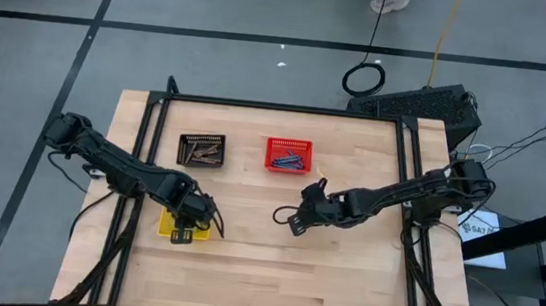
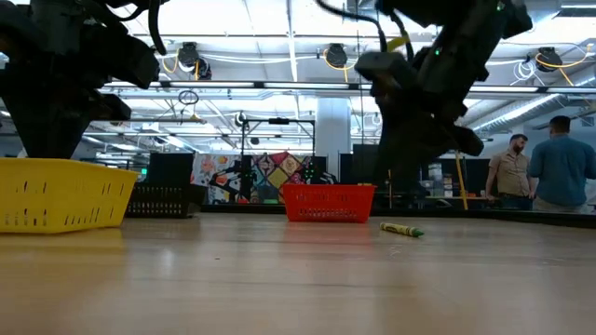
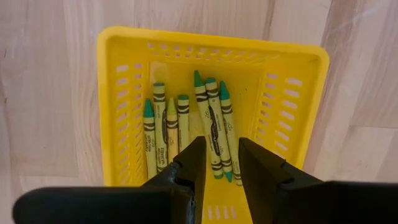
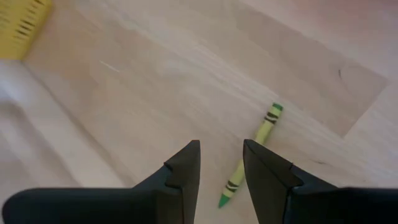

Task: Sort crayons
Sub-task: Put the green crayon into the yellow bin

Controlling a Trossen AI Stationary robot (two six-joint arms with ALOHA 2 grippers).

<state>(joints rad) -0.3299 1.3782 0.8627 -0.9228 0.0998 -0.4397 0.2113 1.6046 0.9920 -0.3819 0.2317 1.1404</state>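
High view, starting at the left: what there?

Left gripper [image 3: 217, 142], poised over the yellow basket [image 3: 112, 93] near the front left of the table [image 1: 271, 273]. Fingers [image 3: 193, 162] slightly parted, gripping nothing.

And inside that basket?

Several yellow-green and green crayons [image 3: 208, 118], lying side by side along the floor, tips pointing different ways.

Moving right, toward the far edge?

Black basket [image 1: 182, 148], holding brown crayons [image 1: 203, 152]. Then, just beside it with a gap of bare wood between, red basket [image 1: 270, 154], holding blue crayons [image 1: 290, 160].

Anything loose on the wood?

Yes: one yellow-green crayon [image 4: 252, 152] seen from the right wrist, flat on the bare table, green tip toward the camera. Touching no basket. Also, from the low view, one crayon lying flat to the right of the red basket; cannot tell whether the same one.

And the right gripper [image 4: 221, 146]?

Near the middle of the table, in front of the red basket and well apart from the yellow one. Fingers [image 4: 186, 165] parted and empty, raised above the wood, with the loose crayon just ahead of them. Not touching it.

Farther right?

Only in the low view, beyond the table: two people [image 2: 510, 167] standing in the room behind.
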